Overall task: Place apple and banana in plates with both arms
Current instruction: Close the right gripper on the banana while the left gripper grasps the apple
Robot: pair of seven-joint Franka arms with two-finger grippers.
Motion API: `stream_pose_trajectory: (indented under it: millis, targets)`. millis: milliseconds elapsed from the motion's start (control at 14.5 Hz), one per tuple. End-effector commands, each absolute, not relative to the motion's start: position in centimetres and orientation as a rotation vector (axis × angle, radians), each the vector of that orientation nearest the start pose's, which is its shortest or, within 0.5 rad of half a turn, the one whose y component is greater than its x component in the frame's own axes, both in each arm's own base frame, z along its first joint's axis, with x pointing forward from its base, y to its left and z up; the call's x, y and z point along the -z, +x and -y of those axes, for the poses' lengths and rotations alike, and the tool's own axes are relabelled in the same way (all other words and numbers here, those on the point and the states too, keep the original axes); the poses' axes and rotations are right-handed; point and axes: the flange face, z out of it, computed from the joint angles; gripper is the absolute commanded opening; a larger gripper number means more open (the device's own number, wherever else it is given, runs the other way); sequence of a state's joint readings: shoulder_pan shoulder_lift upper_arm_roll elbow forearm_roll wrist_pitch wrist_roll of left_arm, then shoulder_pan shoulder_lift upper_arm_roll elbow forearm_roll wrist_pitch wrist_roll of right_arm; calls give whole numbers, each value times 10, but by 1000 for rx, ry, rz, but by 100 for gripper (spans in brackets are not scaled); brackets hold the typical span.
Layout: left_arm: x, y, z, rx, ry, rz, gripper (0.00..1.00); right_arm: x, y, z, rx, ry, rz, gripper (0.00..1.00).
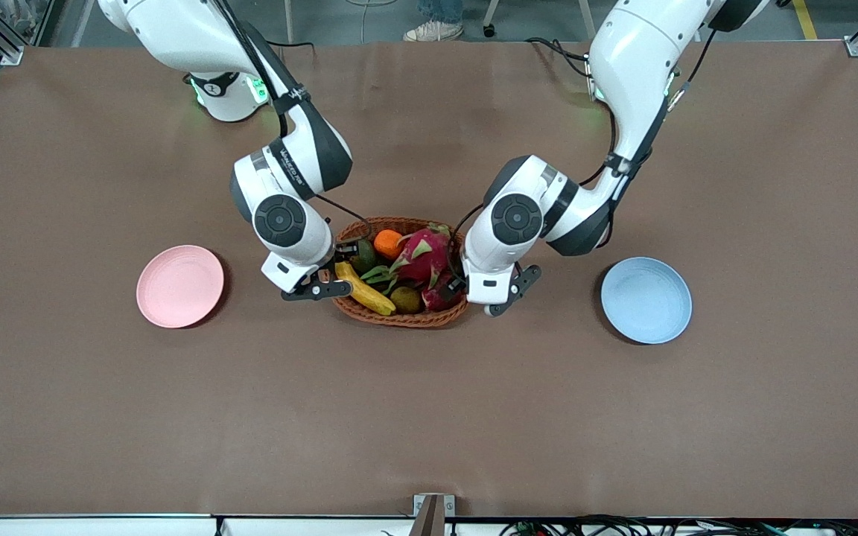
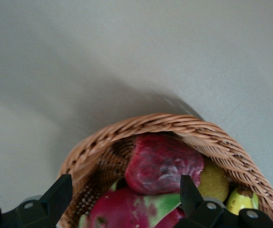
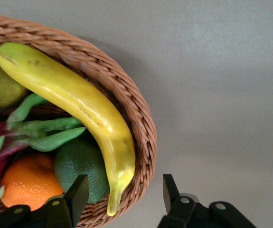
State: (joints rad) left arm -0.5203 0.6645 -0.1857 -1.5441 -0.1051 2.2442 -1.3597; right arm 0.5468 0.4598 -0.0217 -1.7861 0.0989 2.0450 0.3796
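Note:
The yellow banana [image 1: 366, 290] lies in the wicker basket [image 1: 399, 318] along its rim, at the right arm's end. My right gripper [image 1: 325, 283] is open just over that end; in the right wrist view the banana [image 3: 79, 107] has its tip between my open fingers [image 3: 77, 194]. The dark red apple [image 1: 440, 299] lies in the basket at the left arm's end. My left gripper [image 1: 509, 292] is open just over that end, with the apple [image 2: 162, 164] ahead of its fingertips [image 2: 188, 190]. The pink plate [image 1: 179, 286] and the blue plate [image 1: 646, 300] lie bare.
The basket also holds a pink dragon fruit [image 1: 425, 257], an orange [image 1: 388, 243], a dark green fruit [image 1: 363, 257] and a brownish-green fruit [image 1: 405, 299]. The pink plate lies toward the right arm's end of the brown table, the blue plate toward the left arm's end.

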Motion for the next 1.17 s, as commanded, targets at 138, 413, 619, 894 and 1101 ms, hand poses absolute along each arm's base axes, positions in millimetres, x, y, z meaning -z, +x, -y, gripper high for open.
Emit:
stream_pose_trajectory:
  millis: [138,413,619,894,1101]
  targets:
    - [-259,551,468,-210,-3091,1273,100,-273,525,-328,-384,-3154,90,69]
    - [-249,551,476,-165,-3146,1263,100,-265,518,-330,-405,-3161,98,68]
    - [-239,550,479,-157,-3157,1254,100,-264,515,-332,-410,-3162,107,66]
    - [-228,548,480,-147,-3165,1233,100,-262,513,-334,-414,-3163,114,63]
    - [-222,548,481,-133,-3176,1235,100,-257,509,-333,-427,-3167,115,62]
